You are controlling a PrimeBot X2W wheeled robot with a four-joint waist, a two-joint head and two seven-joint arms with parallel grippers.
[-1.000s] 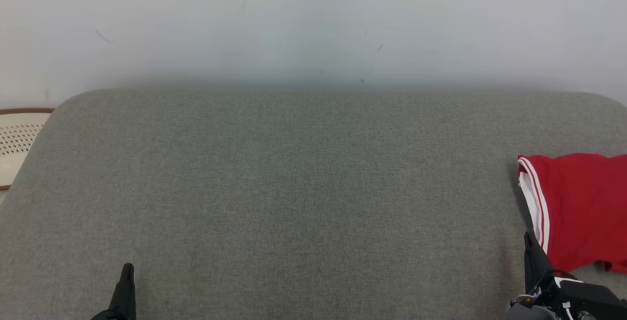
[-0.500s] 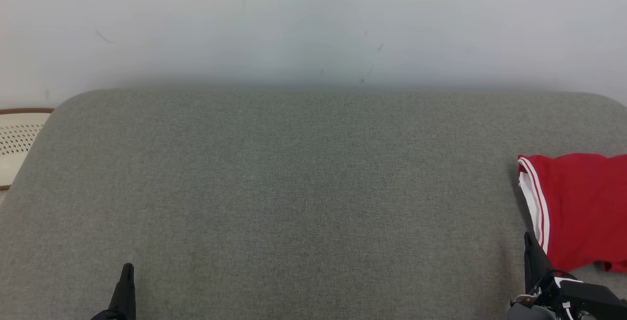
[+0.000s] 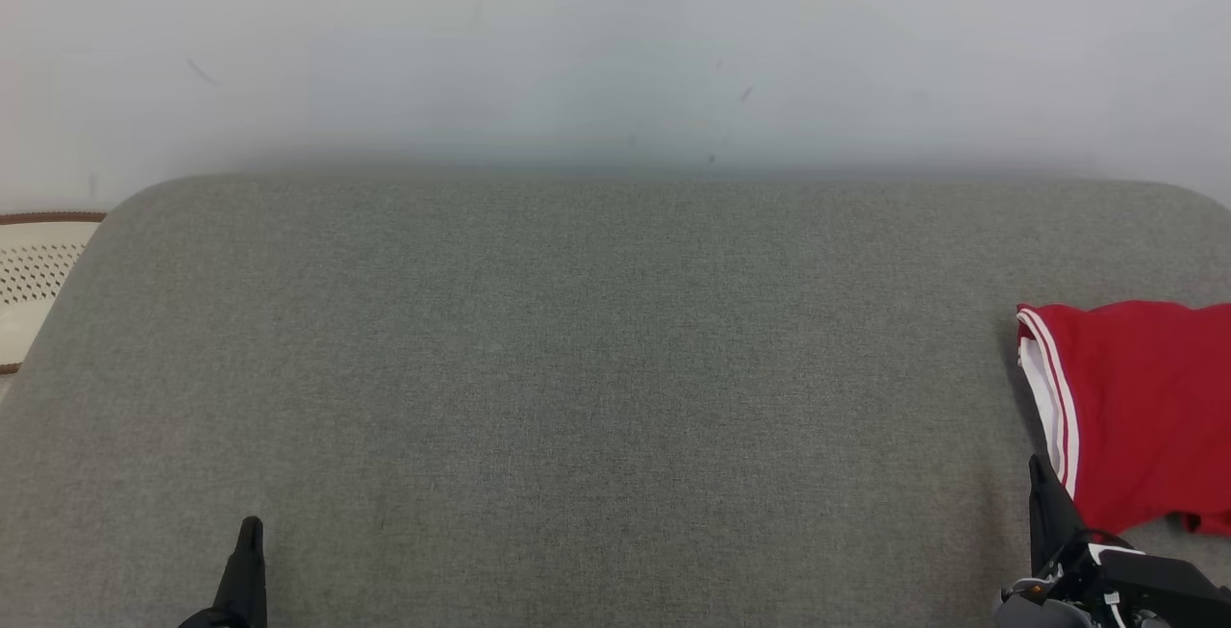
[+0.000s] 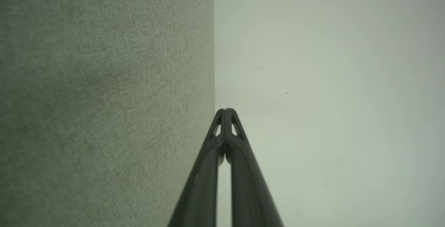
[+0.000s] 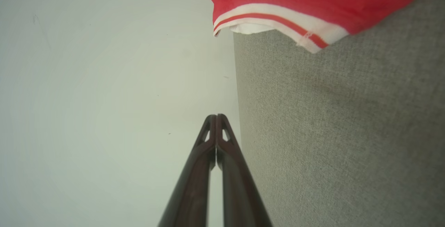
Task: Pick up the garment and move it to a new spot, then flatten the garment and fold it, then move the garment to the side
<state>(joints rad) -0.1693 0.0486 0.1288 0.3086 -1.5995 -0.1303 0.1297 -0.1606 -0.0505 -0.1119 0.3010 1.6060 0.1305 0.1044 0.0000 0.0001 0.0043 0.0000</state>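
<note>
Two pincers are held low at the near edge of the bench [image 3: 577,368], and both are clenched on nothing. Beyond the bench's left edge, a cream perforated object with a brown rim [image 3: 34,272] is cut off by the frame. The left pincer [image 3: 250,524] is parked by the near-left corner, its dark tapered fingers pressed tip to tip. The bench is covered in grey woven cloth of fine, matte grain, and its far corners are rounded. The right pincer [image 3: 1037,466] is held by the near-right corner, just beside the garment [image 3: 1144,397]. The garment is laid at the right edge: soft red cloth, hemmed with a white band carrying a red stripe. Its wavy outline suggests that folding is still to be done.
</note>
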